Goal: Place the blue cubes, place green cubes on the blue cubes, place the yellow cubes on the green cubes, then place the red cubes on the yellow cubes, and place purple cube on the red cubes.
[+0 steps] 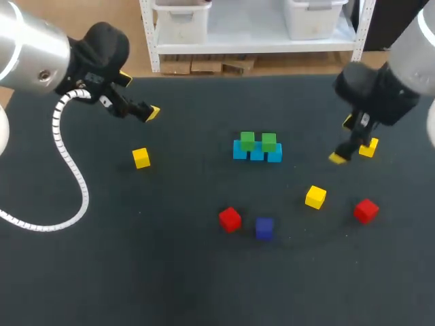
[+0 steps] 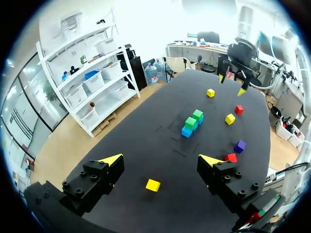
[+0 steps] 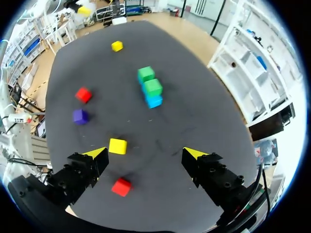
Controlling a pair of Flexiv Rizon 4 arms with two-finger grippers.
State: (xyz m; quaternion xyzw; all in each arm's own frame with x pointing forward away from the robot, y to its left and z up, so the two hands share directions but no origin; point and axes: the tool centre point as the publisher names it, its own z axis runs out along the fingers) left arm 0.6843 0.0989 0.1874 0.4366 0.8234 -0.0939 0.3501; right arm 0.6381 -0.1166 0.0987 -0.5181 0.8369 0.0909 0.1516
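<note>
A row of blue cubes [image 1: 257,152] lies mid-table with two green cubes [image 1: 247,140] [image 1: 269,142] on top; the left wrist view shows this stack [image 2: 193,122] far ahead. Yellow cubes sit at the left [image 1: 141,157], right of centre [image 1: 315,197] and far right [image 1: 369,147]. Red cubes [image 1: 230,219] [image 1: 366,210] and a purple cube [image 1: 264,227] lie nearer the front. My left gripper [image 1: 139,95] [image 2: 161,160] hangs open above the left yellow cube [image 2: 153,185]. My right gripper [image 1: 343,140] [image 3: 146,153] is open and empty, beside the far-right yellow cube.
In the right wrist view, a yellow cube [image 3: 117,145] and a red cube [image 3: 121,186] lie near its fingers, with the purple cube [image 3: 80,116] and the other red cube [image 3: 83,94] further out. The dark table [image 1: 136,272] has bare room at the front left.
</note>
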